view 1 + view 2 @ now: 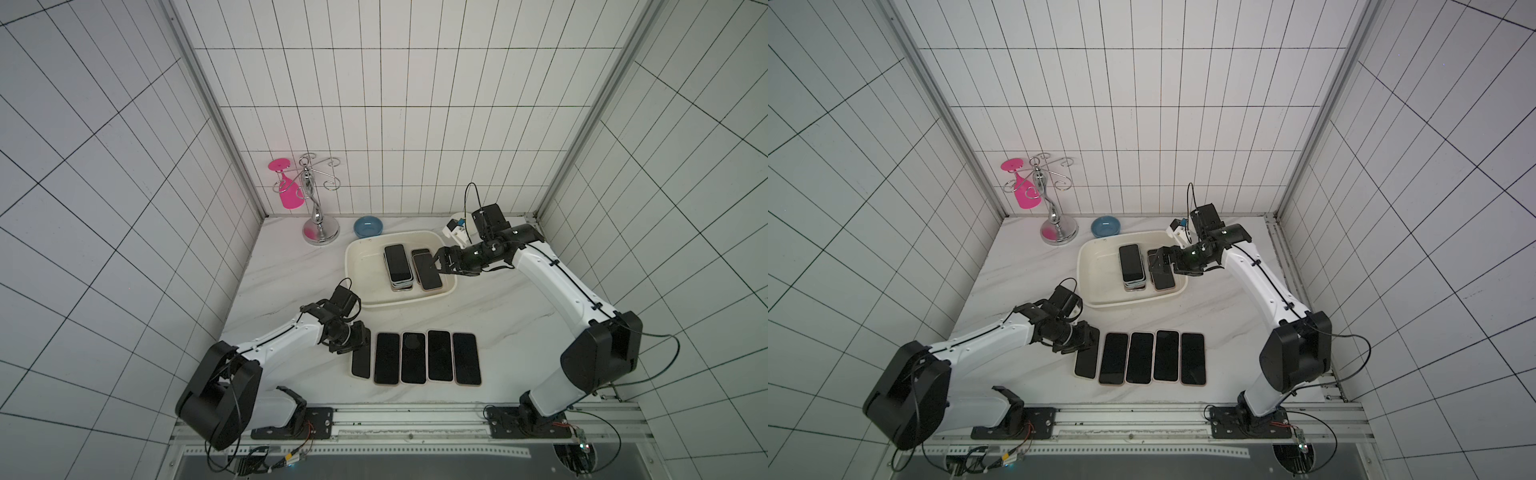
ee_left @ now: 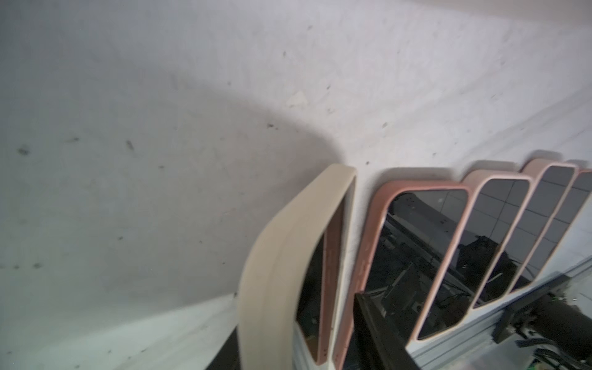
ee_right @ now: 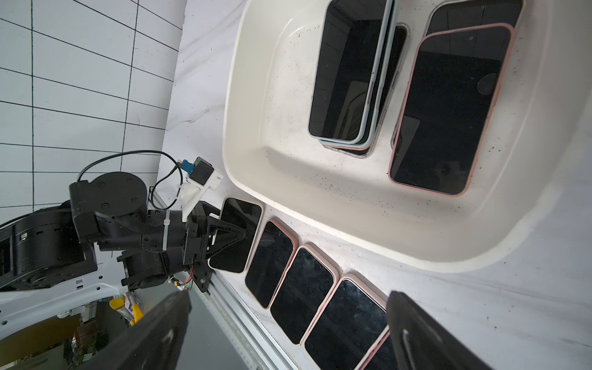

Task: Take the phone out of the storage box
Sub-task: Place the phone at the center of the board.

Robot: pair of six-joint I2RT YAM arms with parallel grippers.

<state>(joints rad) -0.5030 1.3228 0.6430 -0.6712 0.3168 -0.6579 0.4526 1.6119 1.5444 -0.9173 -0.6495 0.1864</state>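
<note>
storage box [image 1: 368,276]: cream tub on your worktop [image 1: 291,270], with phones inside in two piles.
box, left pile: stack topped by a light-blue-cased phone [image 1: 397,262], screen up.
box, right pile: pink-cased phone [image 1: 428,272] lying on another handset, screen up, near the box's right wall.
right claw [image 1: 437,264]: released, hovering over the box's right side above the pink-cased phone. In your right wrist view both fingers [image 3: 426,336] sit well apart with nothing between them.
row in front of box: five phones on the worktop, four flat and the left-end one tilted up on its edge, side by side, screens up, all outside the box.
left claw [image 1: 357,338]: over the box-side end of the cream-cased phone [image 1: 360,363], which is the row's left end.
left claw grip: you can't tell from these views whether it's clenched or let go.
blue bowl [image 1: 368,226]: just behind the box's back-left corner.
</note>
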